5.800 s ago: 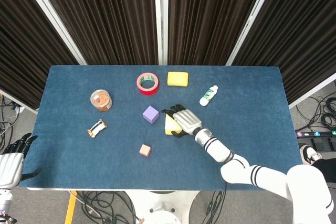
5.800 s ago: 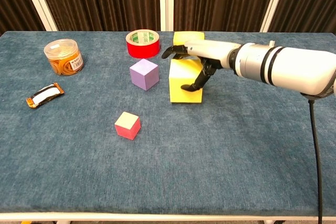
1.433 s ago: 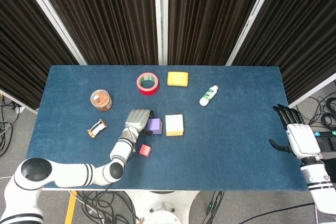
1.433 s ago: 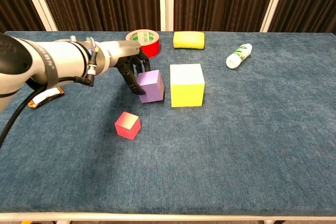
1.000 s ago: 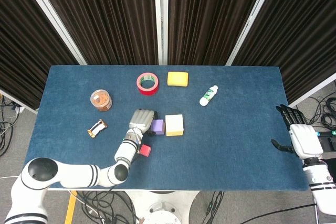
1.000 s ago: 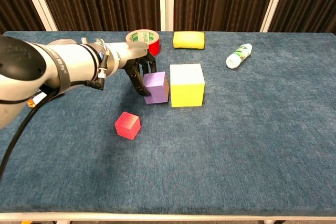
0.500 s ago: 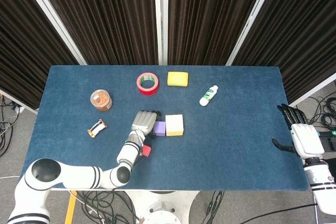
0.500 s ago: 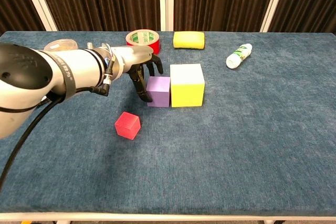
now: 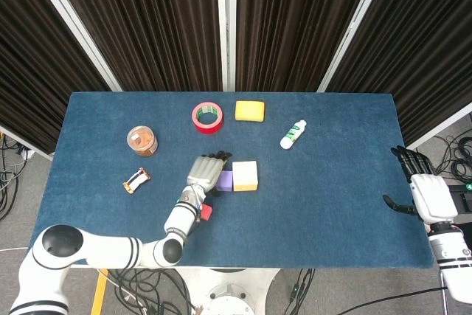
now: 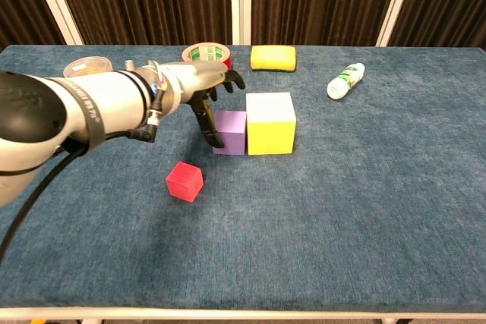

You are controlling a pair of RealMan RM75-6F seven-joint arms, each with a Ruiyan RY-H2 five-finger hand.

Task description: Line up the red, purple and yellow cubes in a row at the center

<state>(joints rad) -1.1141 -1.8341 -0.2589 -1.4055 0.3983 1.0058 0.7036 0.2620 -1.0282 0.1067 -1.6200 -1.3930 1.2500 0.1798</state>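
While purple cube point(image 10: 230, 132) sits flush against yellow cube point(image 10: 269, 122) mid-tabletop point(image 10: 364, 187) | left hand point(image 10: 206, 90) fingers point(image 10: 210, 128) spread, touching purple's left face, gripping nothing: lift off without dragging it | right hand point(image 9: 428, 194) open, off-table | red cube point(image 10: 184, 181) apart, front-left: bring beside purple next.

Head view: left hand point(image 9: 206, 170) covers left part of purple cube point(image 9: 225, 180); left forearm hides only left edge of red cube point(image 9: 206, 212), most of it showing. Chest view: left arm hides most of clear tub point(image 10: 89, 68) and part of red tape roll point(image 10: 203, 55); small wrapped packet point(image 9: 136, 180) not visible behind arm. Whether fingers point(image 10: 213, 131) touch purple cube's left face: cannot tell. Right hand point(image 9: 424, 192) off desk point(image 9: 346, 182) edge, right arm cut by frame; absent from chest view. Bottle point(image 9: 293, 135) label too small to read.
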